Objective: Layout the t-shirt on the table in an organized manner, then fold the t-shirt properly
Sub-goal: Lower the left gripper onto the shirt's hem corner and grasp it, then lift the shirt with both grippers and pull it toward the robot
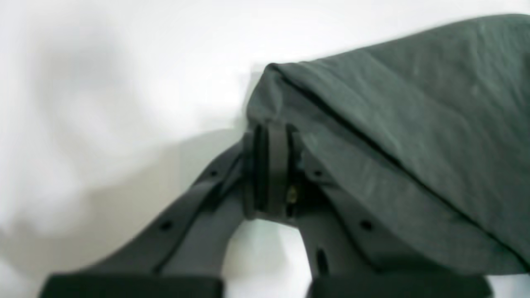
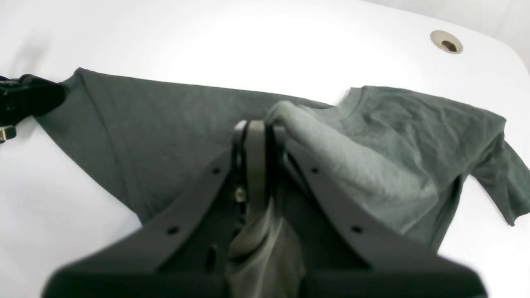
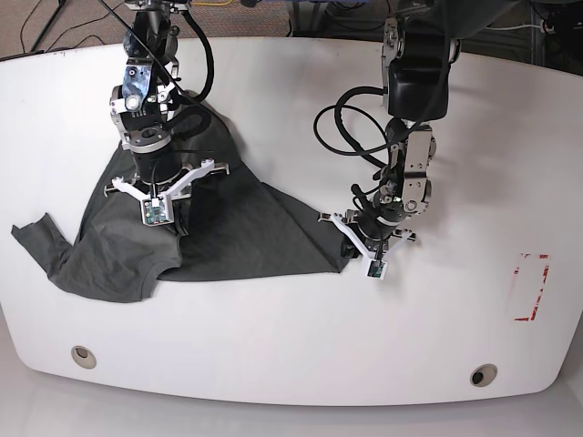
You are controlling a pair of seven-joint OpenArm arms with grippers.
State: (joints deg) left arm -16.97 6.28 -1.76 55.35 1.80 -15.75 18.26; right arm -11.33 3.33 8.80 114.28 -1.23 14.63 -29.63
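Charcoal-grey cloth of the t-shirt (image 3: 182,238) lies half spread on the white bench (image 3: 291,346), one sleeve out flat. The left claw (image 1: 271,142) is clenched on a corner of its hem. The right claw (image 2: 254,128) pinches a raised fold near the collar.

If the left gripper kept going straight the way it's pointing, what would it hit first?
The t-shirt. The left gripper is shut on its corner, with folded cloth bunched right past the fingertips. It also points steeply down in the base view, so the table probably lies just beneath that cloth; depth is unclear.
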